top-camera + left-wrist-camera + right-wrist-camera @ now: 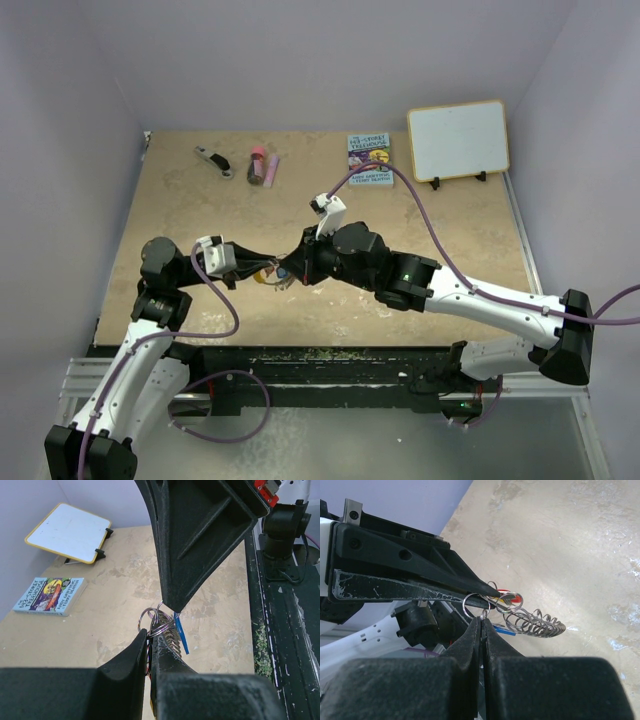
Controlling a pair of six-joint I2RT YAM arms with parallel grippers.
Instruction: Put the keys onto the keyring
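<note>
My two grippers meet tip to tip above the middle of the table. The left gripper (262, 268) (149, 633) is shut on the keyring (156, 621), whose silvery coiled part (536, 622) sticks out to one side of its fingers. A bit of orange-yellow (262, 281) hangs below. The right gripper (290, 270) (482, 619) is shut on the small split ring of the blue key (181, 635) (504, 629), which dangles from its tips right against the keyring's loops. The red key (513, 598) shows behind the loops, by the left gripper's fingers (470, 587).
A small book (369, 152) (50, 595) and a yellow-framed whiteboard (458, 138) (67, 532) stand at the back right. A dark red tube (258, 165) and a black-and-silver tool (213, 160) lie at the back left. The arm bases line the near edge.
</note>
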